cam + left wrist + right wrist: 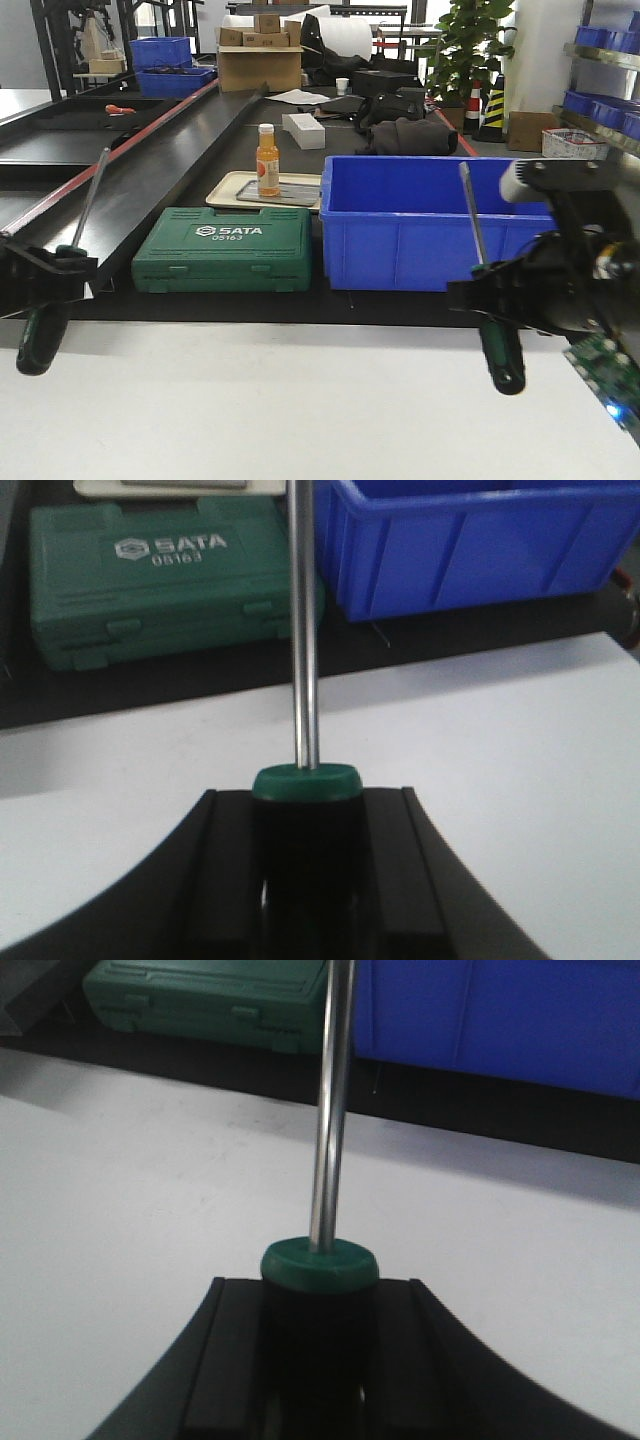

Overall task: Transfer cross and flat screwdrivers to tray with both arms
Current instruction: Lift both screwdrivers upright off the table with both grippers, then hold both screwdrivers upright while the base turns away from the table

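Note:
My left gripper (pixel 50 278) is shut on the black handle of one screwdriver (pixel 40 340), held above the white table at the left with the shaft pointing up and away. In the left wrist view the fingers (pixel 225 865) clamp the handle below its green collar (pixel 305 782). My right gripper (pixel 500 295) is shut on the other screwdriver (pixel 502 355) at the right, shaft up in front of the blue bin. In the right wrist view that screwdriver's green collar (pixel 320 1265) sits just above the fingers (pixel 235 1360). I cannot tell which is cross and which is flat. A grey metal tray shows behind the green tool case.
A deep blue bin (pixel 430 225) and a green SATA tool case (pixel 225 250) stand on the black surface beyond the white table (pixel 270 400). A beige tray (pixel 228 190) with an orange bottle (pixel 267 160) lies behind the case. Black sloped rails run at the left.

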Motion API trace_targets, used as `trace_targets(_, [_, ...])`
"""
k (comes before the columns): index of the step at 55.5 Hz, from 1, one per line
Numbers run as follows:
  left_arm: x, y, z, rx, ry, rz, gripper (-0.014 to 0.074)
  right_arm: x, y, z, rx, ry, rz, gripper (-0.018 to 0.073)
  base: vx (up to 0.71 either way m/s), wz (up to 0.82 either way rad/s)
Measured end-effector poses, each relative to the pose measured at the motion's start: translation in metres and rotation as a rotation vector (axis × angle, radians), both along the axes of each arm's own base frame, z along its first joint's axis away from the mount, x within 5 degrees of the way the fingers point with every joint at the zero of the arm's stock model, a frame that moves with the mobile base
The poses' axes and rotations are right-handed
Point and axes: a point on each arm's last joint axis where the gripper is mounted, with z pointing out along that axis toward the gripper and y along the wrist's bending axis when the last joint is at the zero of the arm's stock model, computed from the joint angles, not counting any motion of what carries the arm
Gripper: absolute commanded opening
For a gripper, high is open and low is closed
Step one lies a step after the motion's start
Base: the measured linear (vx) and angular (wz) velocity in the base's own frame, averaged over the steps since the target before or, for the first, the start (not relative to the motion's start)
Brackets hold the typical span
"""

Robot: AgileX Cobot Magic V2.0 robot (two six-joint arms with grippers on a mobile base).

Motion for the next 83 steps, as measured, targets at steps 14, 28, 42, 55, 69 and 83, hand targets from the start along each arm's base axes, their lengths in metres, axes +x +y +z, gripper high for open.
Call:
trace_targets(14, [-0.053, -0.006, 0.007, -0.005, -0.090, -0.041, -0.0002, -0.075, -0.022, 0.020, 0.004, -0.148, 0.004, -0.0008, 0.00, 0.00])
trace_targets(28, [-0.062, -0.007, 0.014, -0.021, -0.116, -0.055, 0.0000, -0.085, -0.024, 0.021, 0.003, -0.145, 0.006, -0.0008, 0.00, 0.00])
trace_targets(42, [-0.066, -0.010, 0.011, -0.019, -0.073, -0.098, 0.0001, -0.083, -0.024, 0.017, -0.006, -0.113, 0.008, -0.0008, 0.00, 0.00])
trace_targets(55, [-0.068, -0.012, 0.009, -0.016, -0.044, -0.125, 0.0001, -0.084, -0.024, 0.016, -0.009, -0.103, 0.009, -0.0008, 0.00, 0.00])
trace_targets(69, [-0.068, -0.012, 0.009, -0.015, -0.043, -0.125, 0.0001, -0.084, -0.024, 0.016, -0.009, -0.103, 0.009, -0.0008, 0.00, 0.00])
trace_targets(83, [-0.068, -0.012, 0.009, -0.015, -0.043, -0.125, 0.0001, -0.084, -0.024, 0.016, -0.009, -0.103, 0.009, -0.0008, 0.00, 0.00])
